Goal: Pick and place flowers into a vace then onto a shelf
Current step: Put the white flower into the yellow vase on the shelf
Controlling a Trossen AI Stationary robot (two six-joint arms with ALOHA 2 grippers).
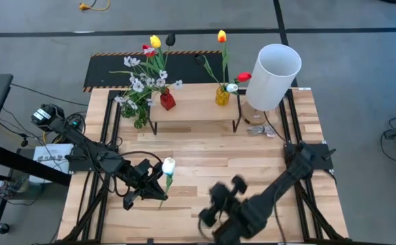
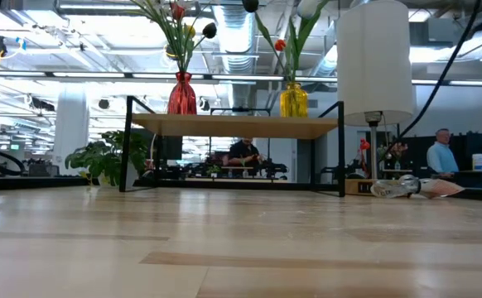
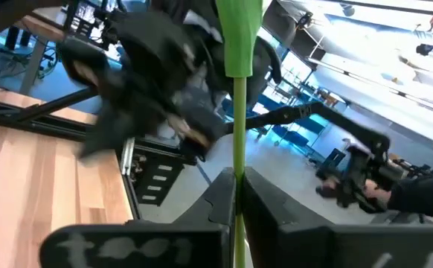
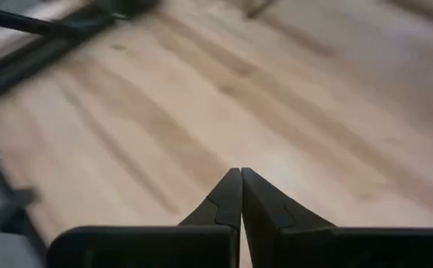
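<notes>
A white tulip (image 1: 169,165) is held by its thin stem in the clamped left tool (image 1: 158,192) above the tabletop (image 1: 205,153), well short of the shelf (image 1: 191,103) (right tool (image 4: 240,179) closed, empty), where the stem could slip or twist if swung quickly.

The middle of the surface (image 1: 205,153) lies bare between the shelf (image 1: 194,109) and the two arms. At the back, the shelf carries a red vase (image 1: 167,101) and a yellow vase (image 1: 222,95), leaving open board between them. A tall white lamp (image 1: 273,75) crowds the shelf's right end, and leafy greenery (image 1: 142,114) its left.
</notes>
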